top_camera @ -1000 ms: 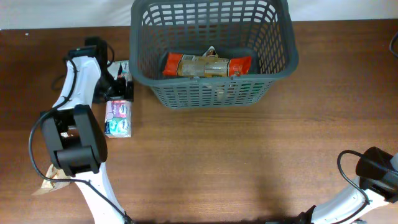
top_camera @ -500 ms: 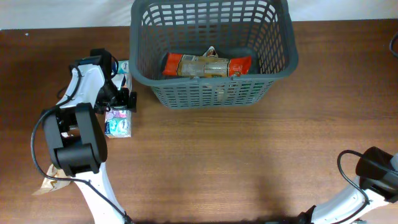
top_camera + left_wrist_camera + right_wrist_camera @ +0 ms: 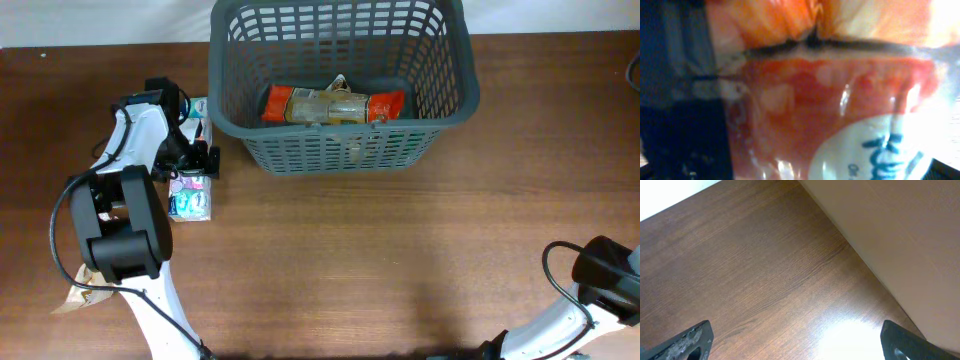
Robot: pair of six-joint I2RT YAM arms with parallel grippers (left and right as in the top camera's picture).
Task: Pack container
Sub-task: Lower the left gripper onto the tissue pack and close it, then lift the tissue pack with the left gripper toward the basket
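Overhead: catches the left gripper (image 3: pixel 192 160) spread wide astride a printed packet (image 3: pixel 190 200) just left of the far-centre container (image 3: pixel 330 150), likely lined up to grab it for packing, context lost in the left wrist's orange-red wrapper (image 3: pixel 805 110) close-up, and leaves the right gripper's fingers out of frame, near right.

The overhead view looks straight down on the whole table (image 3: pixel 400 260), with the container (image 3: pixel 340 150) at top centre. The left wrist view sits so near an orange packet (image 3: pixel 830 100) that the packet fills the frame, blurred. The right wrist view slants down on bare table, all it shares with overhead.
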